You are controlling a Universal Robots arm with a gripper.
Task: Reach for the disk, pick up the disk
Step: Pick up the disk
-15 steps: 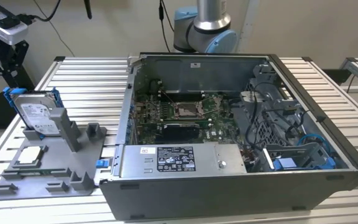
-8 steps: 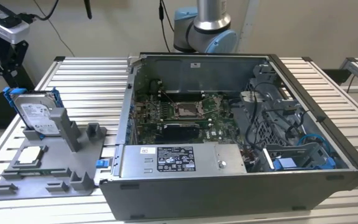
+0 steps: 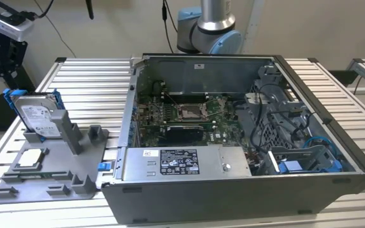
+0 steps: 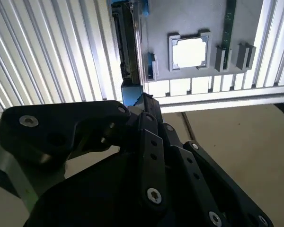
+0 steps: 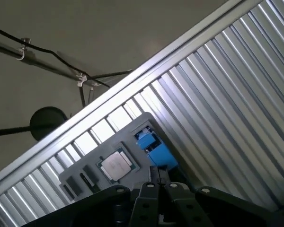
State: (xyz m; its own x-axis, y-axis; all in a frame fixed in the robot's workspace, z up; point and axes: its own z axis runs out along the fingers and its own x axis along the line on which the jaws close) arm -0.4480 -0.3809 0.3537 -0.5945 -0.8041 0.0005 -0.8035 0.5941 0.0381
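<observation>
Claw [image 4: 143, 101] pinched narrow, empty, well off from the stand [image 3: 49, 183]. Disk [image 3: 35, 116] upright in the stand looks stiff, hefty, shock-shy; I'd grip its exposed flat faces.

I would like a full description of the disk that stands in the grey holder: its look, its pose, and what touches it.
The disk is a flat silver-grey rectangle that looks like metal, with a white printed label on its face and a bright blue plastic bracket framing it. It stands upright on one edge in a slot of the grey holder, at the exterior view's left, beside the open computer case. Besides the bracket, only the holder touches it; the end effector is apart from it.
</observation>
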